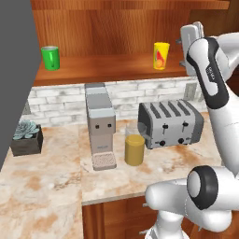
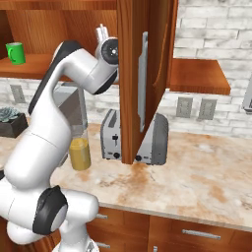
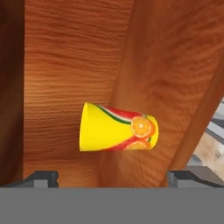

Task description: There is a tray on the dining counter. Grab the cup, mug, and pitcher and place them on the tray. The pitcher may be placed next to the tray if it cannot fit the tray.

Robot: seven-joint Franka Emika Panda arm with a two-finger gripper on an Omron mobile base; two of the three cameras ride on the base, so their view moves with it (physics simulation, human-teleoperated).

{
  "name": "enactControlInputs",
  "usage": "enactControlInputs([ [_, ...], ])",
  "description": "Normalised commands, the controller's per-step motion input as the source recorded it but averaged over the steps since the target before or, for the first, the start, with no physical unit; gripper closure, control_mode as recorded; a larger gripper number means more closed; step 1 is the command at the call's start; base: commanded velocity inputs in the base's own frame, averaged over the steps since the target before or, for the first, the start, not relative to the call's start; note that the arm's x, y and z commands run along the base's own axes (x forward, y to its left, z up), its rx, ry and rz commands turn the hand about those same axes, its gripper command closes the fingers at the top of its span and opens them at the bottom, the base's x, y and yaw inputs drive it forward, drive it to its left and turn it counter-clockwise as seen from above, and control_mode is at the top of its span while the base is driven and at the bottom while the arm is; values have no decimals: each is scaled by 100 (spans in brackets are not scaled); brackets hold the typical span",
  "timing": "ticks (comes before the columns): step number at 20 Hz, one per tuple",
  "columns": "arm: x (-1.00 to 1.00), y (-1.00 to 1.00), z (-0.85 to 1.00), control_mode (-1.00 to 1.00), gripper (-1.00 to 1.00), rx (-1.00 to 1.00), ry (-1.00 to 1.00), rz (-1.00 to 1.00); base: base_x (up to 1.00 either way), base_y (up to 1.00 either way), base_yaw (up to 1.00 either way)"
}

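Note:
The yellow cup [image 1: 161, 55] with a fruit picture stands on the wooden wall shelf [image 1: 112, 69]. My gripper [image 1: 183, 41] is level with it, just to its right and short of it. In the hand view the cup [image 3: 118, 127] lies straight ahead between my spread fingertips [image 3: 41, 178], untouched; the gripper [image 3: 114, 179] is open and empty. At the shelf's left end stands the green mug [image 1: 50, 58], also seen as the mug [image 2: 16, 52]. Down on the kitchen counter is the pitcher [image 1: 134, 148] of amber liquid; the pitcher [image 2: 79, 151] stands beside the toaster. The tray and dining counter are out of view.
A grey toaster [image 1: 170, 122] and a coffee machine [image 1: 100, 126] flank the pitcher on the marbled counter [image 1: 46, 182]. A potted succulent [image 1: 26, 135] sits at the left. A wooden cabinet panel [image 2: 142, 74] rises close beside my hand.

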Motion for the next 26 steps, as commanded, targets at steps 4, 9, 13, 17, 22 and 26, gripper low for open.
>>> enactControlInputs([
  [4, 21, 0, 0, -100, -100, 0, 0, 0, 0, 0, 0],
  [9, 24, 0, 0, -100, -100, 0, 0, 0, 0, 0, 0],
  [13, 21, 0, 0, -100, -100, 0, 0, 0, 0, 0, 0],
  [17, 18, 2, 0, -100, -100, 0, 0, 0, 0, 0, 0],
  [22, 17, 9, 0, -100, -100, 0, 0, 0, 0, 0, 0],
  [26, 17, 7, 0, -100, -100, 0, 0, 1, 0, 0, 0],
])
